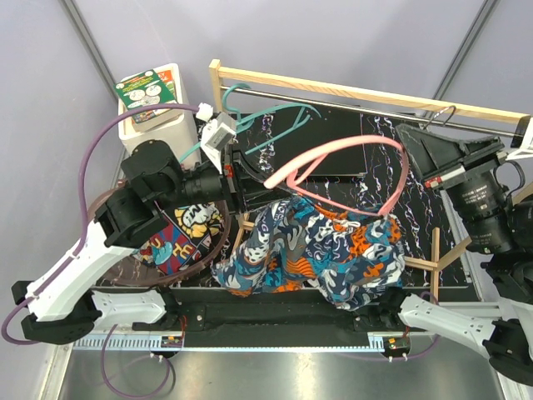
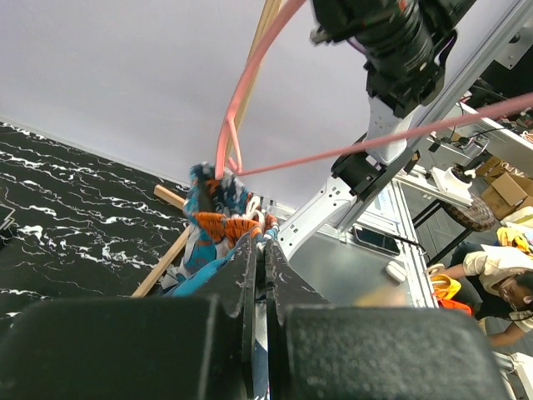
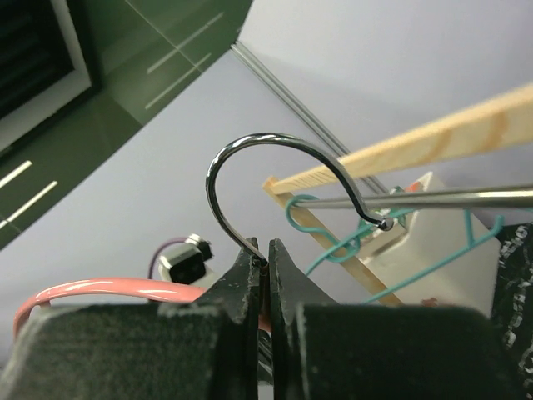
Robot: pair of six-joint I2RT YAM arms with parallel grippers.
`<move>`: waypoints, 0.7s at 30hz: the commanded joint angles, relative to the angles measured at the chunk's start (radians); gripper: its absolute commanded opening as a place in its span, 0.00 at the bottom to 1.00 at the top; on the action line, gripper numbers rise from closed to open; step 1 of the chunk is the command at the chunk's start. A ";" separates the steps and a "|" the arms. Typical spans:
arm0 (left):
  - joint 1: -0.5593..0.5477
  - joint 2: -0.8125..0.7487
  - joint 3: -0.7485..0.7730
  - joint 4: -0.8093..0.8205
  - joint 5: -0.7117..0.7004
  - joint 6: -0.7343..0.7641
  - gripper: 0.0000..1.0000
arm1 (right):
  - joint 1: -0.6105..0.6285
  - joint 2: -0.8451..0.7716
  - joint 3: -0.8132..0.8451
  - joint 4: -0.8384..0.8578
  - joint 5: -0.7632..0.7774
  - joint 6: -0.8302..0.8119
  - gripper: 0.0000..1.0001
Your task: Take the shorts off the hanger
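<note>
The teal, orange and white shorts [image 1: 333, 250] hang in the air above the front of the black mat, and their top edge meets the lower bar of a pink hanger [image 1: 350, 142]. My left gripper [image 1: 265, 190] is shut on a fold of these shorts [image 2: 212, 217], with blue cloth pinched between its fingertips [image 2: 250, 258]. Over at the right, my right gripper [image 1: 416, 146] is shut on the neck of the hanger's chrome hook [image 3: 250, 146]. The hook's tip sits by a metal rod [image 3: 450, 198]. A comic-print pair of shorts [image 1: 179, 237] lies under the left arm.
A wooden rack [image 1: 333, 83] spans the back, with a teal hanger [image 1: 275, 133] hooked on it. A white box [image 1: 158, 112] stands at the back left. Purple cables loop round the left arm. A person [image 2: 500, 292] sits beyond the table.
</note>
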 commanded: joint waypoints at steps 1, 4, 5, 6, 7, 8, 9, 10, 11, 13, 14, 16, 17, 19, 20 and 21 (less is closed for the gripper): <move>0.000 0.029 0.017 0.055 0.018 -0.009 0.00 | -0.003 0.088 0.107 0.096 -0.069 0.051 0.00; 0.000 0.028 0.022 0.061 0.012 -0.006 0.00 | -0.003 0.094 0.121 0.086 -0.074 0.040 0.00; 0.000 0.025 0.022 0.060 0.013 -0.002 0.00 | -0.003 0.091 0.118 0.082 -0.066 0.037 0.00; 0.000 0.020 0.023 0.054 0.024 0.001 0.00 | -0.003 0.085 0.107 0.079 -0.056 0.032 0.00; 0.003 0.013 0.031 0.043 0.030 0.004 0.00 | -0.003 0.071 0.099 0.076 -0.034 0.029 0.00; 0.007 0.008 0.037 0.029 0.035 0.014 0.00 | -0.003 0.063 0.095 0.074 -0.025 0.025 0.00; 0.010 0.002 0.048 -0.009 0.035 0.021 0.00 | -0.003 0.059 0.086 0.071 -0.014 0.017 0.00; 0.013 -0.010 0.064 -0.035 0.026 0.030 0.00 | -0.001 0.048 0.083 0.065 0.006 0.011 0.00; 0.014 -0.020 0.077 -0.064 0.017 0.050 0.00 | -0.002 0.045 0.081 0.062 0.013 0.003 0.00; 0.022 -0.044 0.116 -0.158 -0.031 0.073 0.00 | -0.003 0.037 0.076 0.053 0.032 -0.004 0.00; 0.023 -0.053 0.130 -0.187 -0.048 0.099 0.00 | -0.004 0.036 0.075 0.050 0.036 -0.004 0.00; 0.030 -0.073 0.167 -0.280 -0.111 0.130 0.00 | -0.003 0.034 0.070 0.040 0.046 -0.004 0.00; 0.031 -0.078 0.210 -0.312 -0.135 0.165 0.00 | -0.004 0.034 0.070 0.037 0.047 -0.003 0.00; 0.031 -0.092 0.258 -0.398 -0.206 0.204 0.00 | -0.003 0.040 0.069 0.028 0.046 -0.001 0.00; 0.033 -0.098 0.299 -0.444 -0.230 0.236 0.00 | -0.003 0.040 0.069 0.027 0.044 0.000 0.00; 0.033 -0.110 0.317 -0.463 -0.290 0.251 0.00 | -0.003 0.043 0.069 0.023 0.047 0.000 0.00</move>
